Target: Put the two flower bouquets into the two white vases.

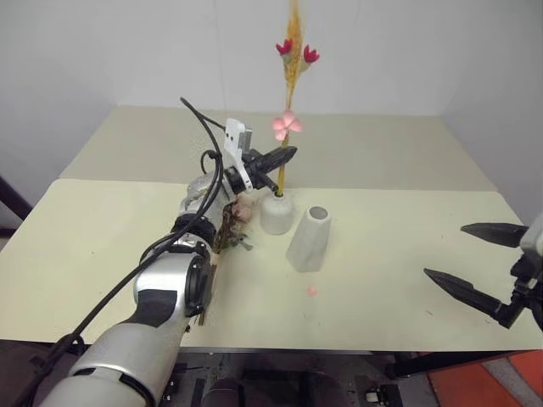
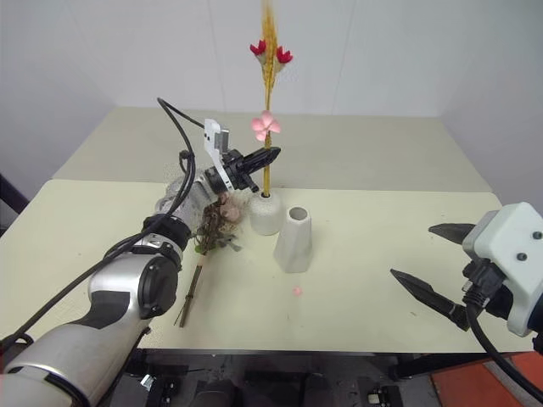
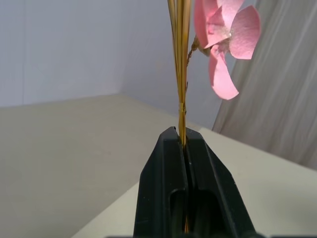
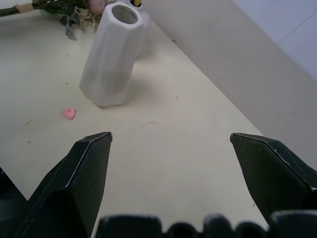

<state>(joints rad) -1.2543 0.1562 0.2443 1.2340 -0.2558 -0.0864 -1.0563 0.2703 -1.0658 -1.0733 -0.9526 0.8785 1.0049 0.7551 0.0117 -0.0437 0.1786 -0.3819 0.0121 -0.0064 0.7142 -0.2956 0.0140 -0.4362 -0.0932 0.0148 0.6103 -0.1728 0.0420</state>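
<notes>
L gripper [image 1: 288, 155] on wheat spray [image 1: 293, 51]

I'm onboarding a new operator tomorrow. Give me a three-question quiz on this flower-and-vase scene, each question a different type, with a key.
1. True or false: the left gripper is shut on the yellow spray.
2. Which vase has the spray's stems in its neck? A) the round vase B) the tall vase C) neither
3. Fill in: the rose bunch lies on the ____, beside the round vase.

Key
1. True; its stalks are pinched between the fingers.
2. A
3. table

The right gripper hangs open, holding nothing.
</notes>
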